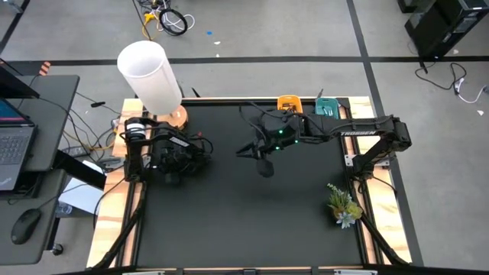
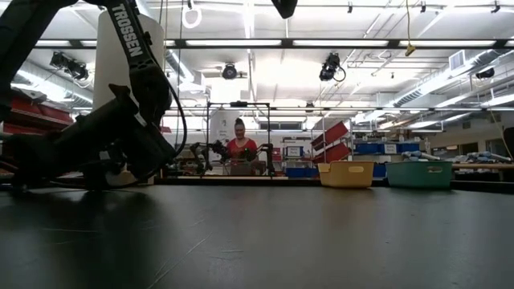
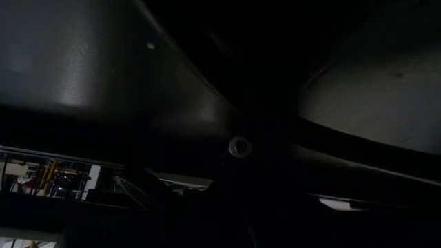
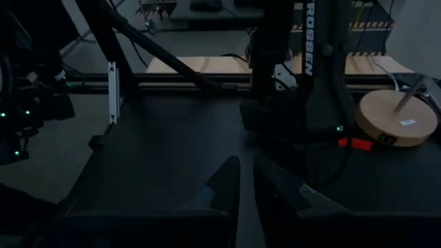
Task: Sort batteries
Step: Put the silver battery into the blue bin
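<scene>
No batteries are showing; the left tool (image 1: 205, 147) is sitting clenched at centre-left, the right tool (image 1: 243, 151) nearly clenched at frame centre over the desk (image 1: 244, 221).

In the high view the bench (image 1: 244, 221) fills the centre. A lamp (image 1: 153, 76) stands at its upper left corner, two trays (image 1: 306, 104) at its upper edge right of centre, and a plant (image 1: 344, 205) at its right edge. A laptop (image 1: 15, 145) sits far left.
</scene>
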You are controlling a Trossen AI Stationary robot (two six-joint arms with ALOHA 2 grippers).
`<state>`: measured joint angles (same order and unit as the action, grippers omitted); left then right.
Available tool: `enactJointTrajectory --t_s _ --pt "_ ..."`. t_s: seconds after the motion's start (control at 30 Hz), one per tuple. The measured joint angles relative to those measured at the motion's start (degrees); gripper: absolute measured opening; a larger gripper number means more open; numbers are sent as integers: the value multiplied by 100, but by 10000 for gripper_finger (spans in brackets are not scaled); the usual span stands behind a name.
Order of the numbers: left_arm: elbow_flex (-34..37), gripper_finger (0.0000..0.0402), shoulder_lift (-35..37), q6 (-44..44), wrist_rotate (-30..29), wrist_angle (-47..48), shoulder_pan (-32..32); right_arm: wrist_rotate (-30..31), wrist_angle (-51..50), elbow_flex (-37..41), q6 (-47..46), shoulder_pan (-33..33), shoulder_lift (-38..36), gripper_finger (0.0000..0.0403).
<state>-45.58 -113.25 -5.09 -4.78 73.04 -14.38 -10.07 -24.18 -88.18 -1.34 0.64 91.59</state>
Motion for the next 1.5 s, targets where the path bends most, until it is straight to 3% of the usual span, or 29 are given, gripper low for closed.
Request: enactJointTrajectory --t_s 0.23,0.6,0.83,1.03,1.1,1.2,1.4,1.5 --pt "-89 14 102 -114 -68 2 27 0 -26 0 5 38 -4 50" --pt "-300 19 1181 -673 -93 329 56 0 13 0 152 137 11 49" --pt "-913 19 2477 -1299 321 404 419 -10 13 0 286 262 11 50" --pt "-1227 19 3464 -2398 1642 600 800 -182 9 3 418 285 11 50" --pt "-1290 19 3731 -2993 1780 548 1053 -230 197 150 468 284 10 50" --pt "-1463 19 4131 -3707 1568 258 1605 -618 376 500 248 283 20 50" --pt "-2072 19 4737 -4941 402 57 2673 -721 658 1062 -151 -34 22 50" --pt "-2148 19 4918 -5619 455 114 3003 -679 814 1181 -183 -184 22 50"
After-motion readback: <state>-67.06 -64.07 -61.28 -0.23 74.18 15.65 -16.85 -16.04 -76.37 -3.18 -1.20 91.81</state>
